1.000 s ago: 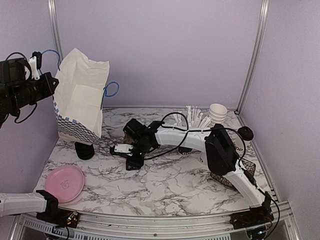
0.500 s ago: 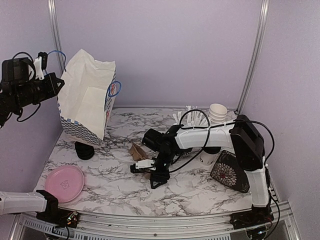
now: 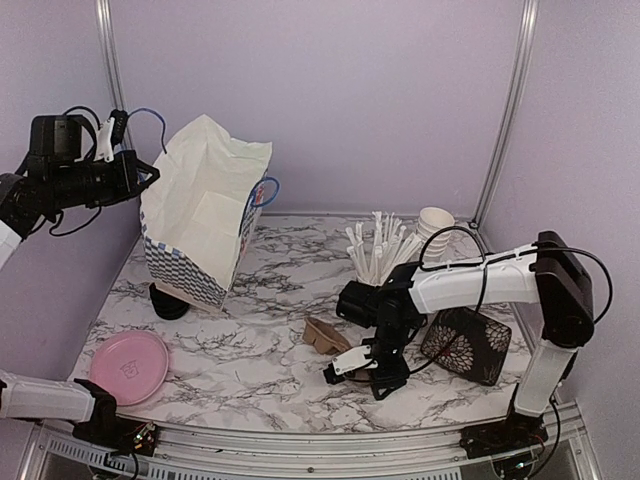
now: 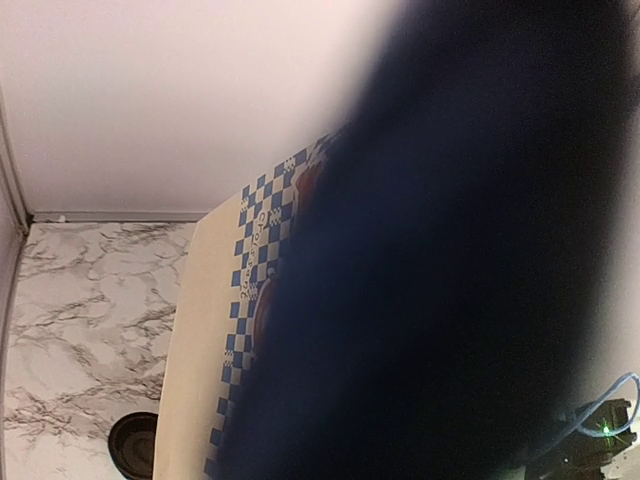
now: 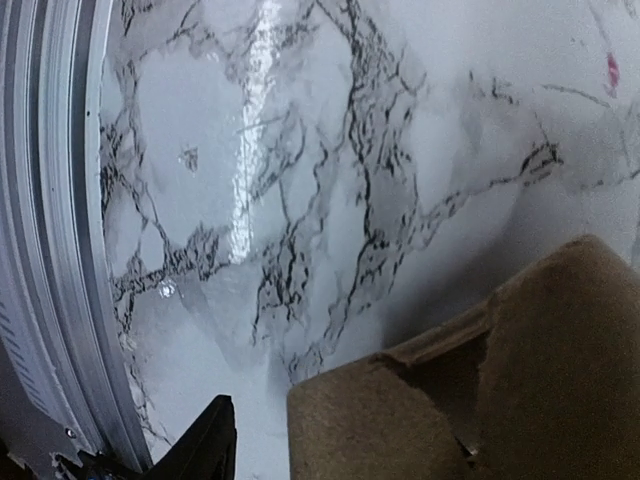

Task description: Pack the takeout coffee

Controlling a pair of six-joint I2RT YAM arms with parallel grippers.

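Right end effector (image 3: pixel 358 372), grip unclear, sits just beside the brown cup carrier (image 3: pixel 325 335). Best set it flat, apart from the paper bag (image 3: pixel 205 215) pinched aloft by left end effector (image 3: pixel 145 178).

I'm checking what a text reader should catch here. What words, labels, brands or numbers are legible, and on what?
paper bag: red and blue print on its side, too blurred to read in either view.
pink plate: small mark at its middle, too small to read.
No other text shows, so nothing here is legible.
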